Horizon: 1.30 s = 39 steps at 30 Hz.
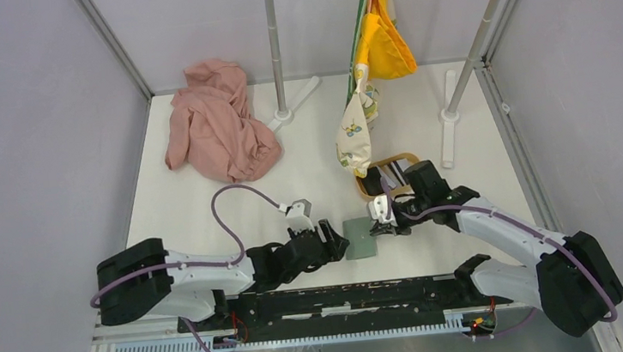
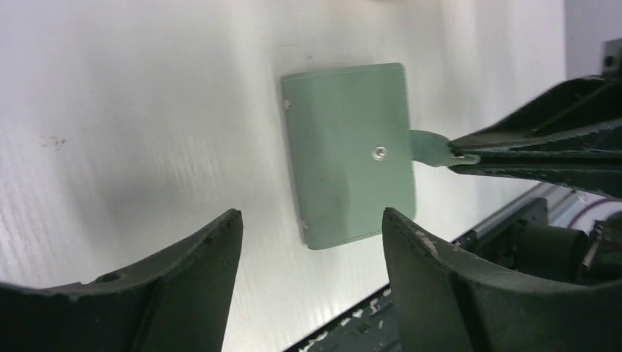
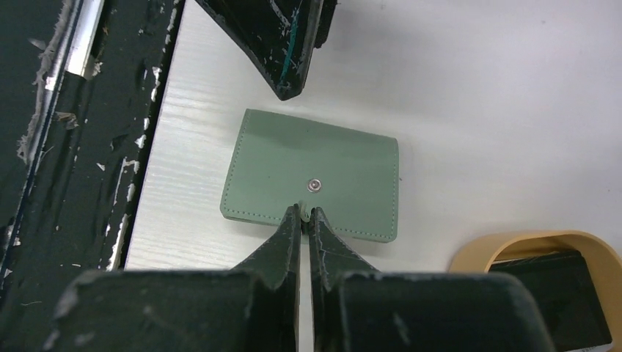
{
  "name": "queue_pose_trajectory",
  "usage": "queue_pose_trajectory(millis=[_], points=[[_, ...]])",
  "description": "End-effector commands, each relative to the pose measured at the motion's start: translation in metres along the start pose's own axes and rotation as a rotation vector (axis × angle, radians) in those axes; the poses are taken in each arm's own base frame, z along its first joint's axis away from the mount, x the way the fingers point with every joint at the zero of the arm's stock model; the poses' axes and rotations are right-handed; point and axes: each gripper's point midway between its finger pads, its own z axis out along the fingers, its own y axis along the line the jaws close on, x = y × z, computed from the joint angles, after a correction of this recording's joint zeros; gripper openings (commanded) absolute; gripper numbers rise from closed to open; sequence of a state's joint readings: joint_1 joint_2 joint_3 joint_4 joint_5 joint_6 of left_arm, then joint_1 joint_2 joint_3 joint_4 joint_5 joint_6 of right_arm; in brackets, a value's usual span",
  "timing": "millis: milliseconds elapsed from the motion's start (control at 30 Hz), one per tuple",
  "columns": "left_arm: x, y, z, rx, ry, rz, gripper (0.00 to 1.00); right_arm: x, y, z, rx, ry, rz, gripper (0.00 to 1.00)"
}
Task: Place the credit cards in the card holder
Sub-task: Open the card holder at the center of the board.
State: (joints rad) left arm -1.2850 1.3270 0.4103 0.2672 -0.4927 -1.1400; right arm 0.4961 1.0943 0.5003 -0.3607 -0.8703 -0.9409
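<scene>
Wide-spread left gripper (image 2: 308, 220) just short of the closed green card holder (image 2: 345, 147), flat on the white table (image 2: 132, 110), right gripper (image 3: 306, 214) pinching its snap tab, credit cards (image 3: 554, 290), seemingly dark, in the wood tray (image 3: 528, 242) nearby

Robot lab cell, grey panel walls (image 1: 19, 126), white table (image 1: 170, 215)

The closed green wallet (image 3: 293, 165) lies flat on the white table (image 3: 477, 110), snap up. The right gripper (image 3: 304, 214) pinches its near edge (jaws almost together). A left finger (image 3: 282, 73) hangs just beyond the far edge. A tray (image 3: 513, 243) at lower right holds a dark card (image 3: 557, 293).
</scene>
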Motion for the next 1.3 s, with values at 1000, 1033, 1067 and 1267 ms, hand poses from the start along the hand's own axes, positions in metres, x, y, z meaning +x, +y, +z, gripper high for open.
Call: queue_pose_trajectory(millis=[1000, 1033, 1067, 1267], points=[[0.016, -0.051, 0.023, -0.047, 0.087, 0.415, 0.94, -0.045, -0.006, -0.018, -0.058, -0.238, 0.035, 0.0], [0.017, -0.051, 0.024, -0.049, 0.09, 0.418, 0.93, -0.045, -0.006, -0.018, -0.058, -0.239, 0.036, 0.0], [0.018, -0.052, 0.024, -0.049, 0.09, 0.418, 0.92, -0.045, -0.007, -0.018, -0.057, -0.239, 0.036, 0.0], [0.014, -0.044, 0.017, -0.064, 0.086, 0.41, 0.81, -0.044, -0.008, -0.019, -0.047, -0.23, 0.034, 0.0]])
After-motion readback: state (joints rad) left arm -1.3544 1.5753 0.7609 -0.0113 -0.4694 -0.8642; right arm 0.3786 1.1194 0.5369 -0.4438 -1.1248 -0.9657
